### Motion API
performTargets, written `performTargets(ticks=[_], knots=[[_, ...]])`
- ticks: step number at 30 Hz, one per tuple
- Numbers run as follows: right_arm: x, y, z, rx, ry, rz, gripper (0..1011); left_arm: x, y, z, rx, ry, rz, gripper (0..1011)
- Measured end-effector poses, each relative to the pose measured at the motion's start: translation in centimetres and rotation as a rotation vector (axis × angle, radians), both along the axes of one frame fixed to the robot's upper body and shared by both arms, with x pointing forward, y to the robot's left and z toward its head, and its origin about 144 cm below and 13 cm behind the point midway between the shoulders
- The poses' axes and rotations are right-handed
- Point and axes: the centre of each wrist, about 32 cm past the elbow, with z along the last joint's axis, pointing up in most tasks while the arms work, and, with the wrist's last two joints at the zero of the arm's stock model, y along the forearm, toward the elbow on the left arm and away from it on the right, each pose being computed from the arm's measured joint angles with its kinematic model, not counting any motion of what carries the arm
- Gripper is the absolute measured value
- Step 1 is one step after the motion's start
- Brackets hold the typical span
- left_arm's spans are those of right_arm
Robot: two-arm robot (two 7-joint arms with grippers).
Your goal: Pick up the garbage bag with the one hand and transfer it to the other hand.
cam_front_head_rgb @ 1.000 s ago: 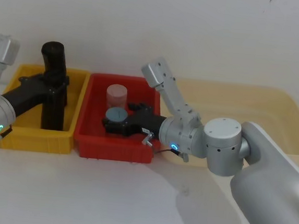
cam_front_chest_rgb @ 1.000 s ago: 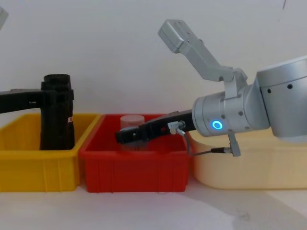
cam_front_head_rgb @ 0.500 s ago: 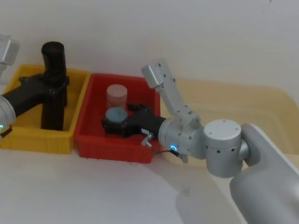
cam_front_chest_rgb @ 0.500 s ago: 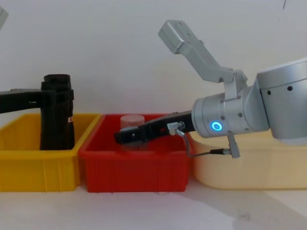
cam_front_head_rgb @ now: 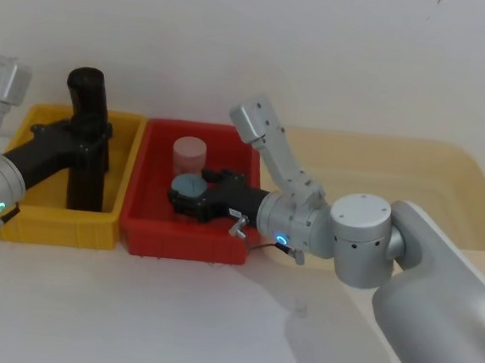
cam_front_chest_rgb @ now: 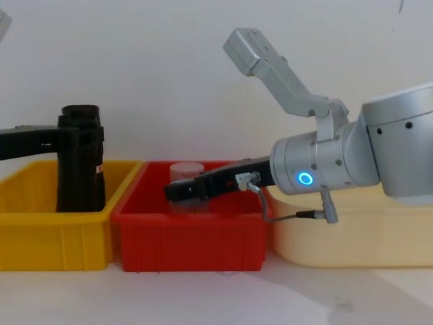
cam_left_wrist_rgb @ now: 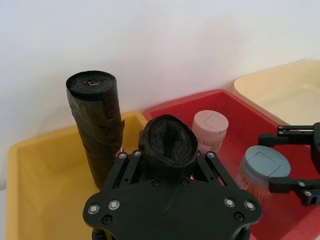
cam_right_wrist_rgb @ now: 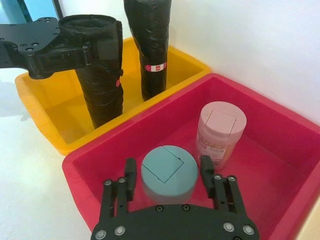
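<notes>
Almost nothing has moved in the past second: the garbage bag (cam_right_wrist_rgb: 102, 85) stands where it stood, upright in the yellow bin (cam_front_head_rgb: 60, 225), and only the right gripper (cam_right_wrist_rgb: 167, 161) has begun to close over the red bin (cam_front_head_rgb: 182, 242).

The left gripper (cam_front_head_rgb: 91, 141), on the green-lit arm, has its fingers pressed around the bag's upper body, just under the crinkled, hollow top seen from the left wrist. Whether the base has left the bin floor cannot be told. A second black roll (cam_right_wrist_rgb: 150, 45), carrying a small red-and-white label, stands just behind it in the same bin.

The bag looks like tightly wound thin film. It is probably light and stiff enough along its length to stay straight, but slick-skinned and soft at the open top. A squeeze on the firm middle should hold better than one near the end. For the hand-over, the long free stretch below the left fingers looks the likeliest place for a second grip.

In the red bin, the right gripper's fingers are spread to either side of a teal-lidded jar (cam_right_wrist_rgb: 169, 180), with a pink-lidded jar (cam_right_wrist_rgb: 221, 125) just beyond. A cream tub (cam_front_chest_rgb: 352, 237) sits farther right.
</notes>
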Motion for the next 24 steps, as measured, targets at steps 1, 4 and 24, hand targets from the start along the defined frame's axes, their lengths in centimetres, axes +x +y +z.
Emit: performTargets(ticks=[1, 4, 24], knots=[[0.00, 0.00, 0.00, 0.000, 0.000, 0.000, 753, 0.00, 0.00, 0.00, 0.000, 0.000, 0.000, 351], [0.00, 0.00, -0.01, 0.001, 0.000, 0.000, 697, 0.00, 0.00, 0.00, 0.000, 0.000, 0.000, 351], [-0.18, 0.01, 0.01, 0.006, -0.003, 0.002, 647, -0.04, -0.07, 0.11, 0.004, -0.005, -0.001, 351]])
